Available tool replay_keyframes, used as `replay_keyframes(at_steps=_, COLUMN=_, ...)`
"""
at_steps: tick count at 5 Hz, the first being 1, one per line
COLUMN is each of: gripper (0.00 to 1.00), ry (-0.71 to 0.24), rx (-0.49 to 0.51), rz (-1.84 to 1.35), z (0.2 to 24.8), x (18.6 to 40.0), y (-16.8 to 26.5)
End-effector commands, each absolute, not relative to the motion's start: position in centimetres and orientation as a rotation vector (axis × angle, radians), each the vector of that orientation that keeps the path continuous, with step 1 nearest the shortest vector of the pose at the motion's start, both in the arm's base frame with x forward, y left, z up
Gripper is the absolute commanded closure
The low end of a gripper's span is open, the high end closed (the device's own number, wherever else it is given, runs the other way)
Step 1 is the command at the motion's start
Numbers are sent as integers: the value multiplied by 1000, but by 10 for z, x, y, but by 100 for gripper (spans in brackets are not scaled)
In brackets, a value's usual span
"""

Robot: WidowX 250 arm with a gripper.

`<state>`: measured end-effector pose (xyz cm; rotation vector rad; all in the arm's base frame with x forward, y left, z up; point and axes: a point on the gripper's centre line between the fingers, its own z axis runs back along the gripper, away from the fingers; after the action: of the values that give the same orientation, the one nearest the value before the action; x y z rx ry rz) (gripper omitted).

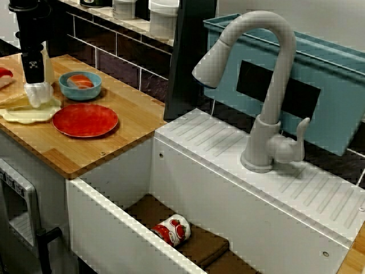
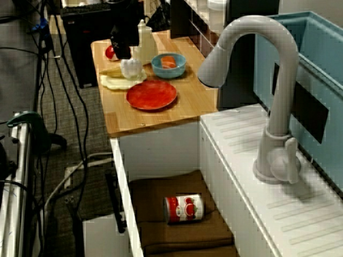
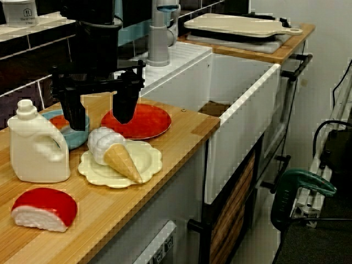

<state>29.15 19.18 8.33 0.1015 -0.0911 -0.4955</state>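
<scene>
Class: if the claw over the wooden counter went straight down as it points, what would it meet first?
Probably the white scoop of the ice cream cone, which lies on the cream plate beneath the open claw; depth between them is hard to judge.

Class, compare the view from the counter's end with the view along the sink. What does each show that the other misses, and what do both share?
Only the view from the counter's end shows the cutting board on the far counter. It is also the only one showing that the gripper stands open over the ice cream cone. Only the view along the sink shows the red-and-white can lying on its side in the sink. Both show the red plate, blue bowl, white jug and faucet.
</scene>
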Motion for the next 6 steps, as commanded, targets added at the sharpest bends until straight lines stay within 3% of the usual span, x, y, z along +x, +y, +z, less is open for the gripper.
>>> replay_keyframes(at_steps=1, gripper=0, ry=-153, rx=187, rz=-471, z=114, x=276, y=217)
replay_keyframes(at_steps=6, gripper=0, ry=-131, rx=189, rz=-368, z=95, x=268, y=210)
